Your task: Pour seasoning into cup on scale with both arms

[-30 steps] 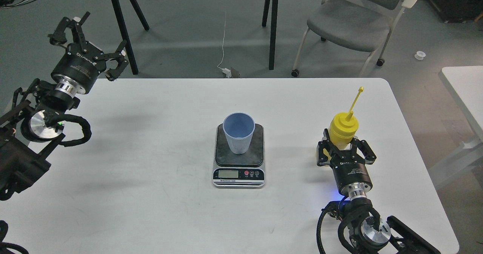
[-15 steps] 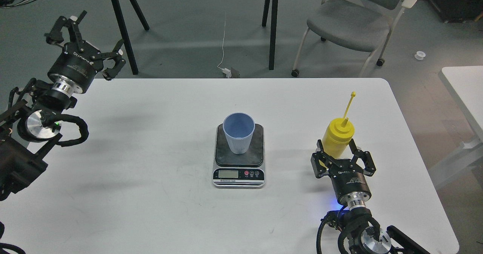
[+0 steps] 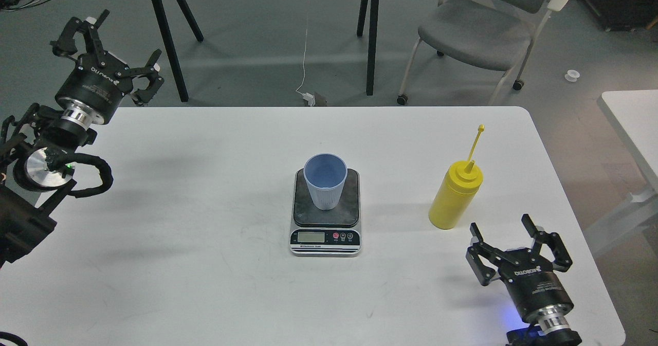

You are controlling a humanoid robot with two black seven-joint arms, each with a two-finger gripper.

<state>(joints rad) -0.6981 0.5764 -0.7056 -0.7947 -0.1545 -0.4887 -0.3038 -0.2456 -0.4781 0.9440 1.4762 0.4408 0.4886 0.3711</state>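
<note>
The yellow seasoning bottle [image 3: 456, 195] stands upright on the white table [image 3: 205, 192] at the right, its cap strap sticking up. The light-blue ribbed cup [image 3: 325, 180] stands on the dark platform of the scale [image 3: 326, 233] at the table's middle. My right gripper [image 3: 506, 231] is open and empty, just in front of and to the right of the bottle, apart from it. My left gripper [image 3: 110, 42] is open and empty, raised at the table's far left corner.
A grey chair [image 3: 478, 30] stands behind the table at the back right. Black table legs [image 3: 371, 32] and a white cable [image 3: 306, 53] are on the floor behind. Another white table edge [image 3: 632, 125] is at the right.
My right gripper let go of the yellow bottle and drew back toward the table's front edge. The bottle now stands free. My left gripper moved slightly left and back.
</note>
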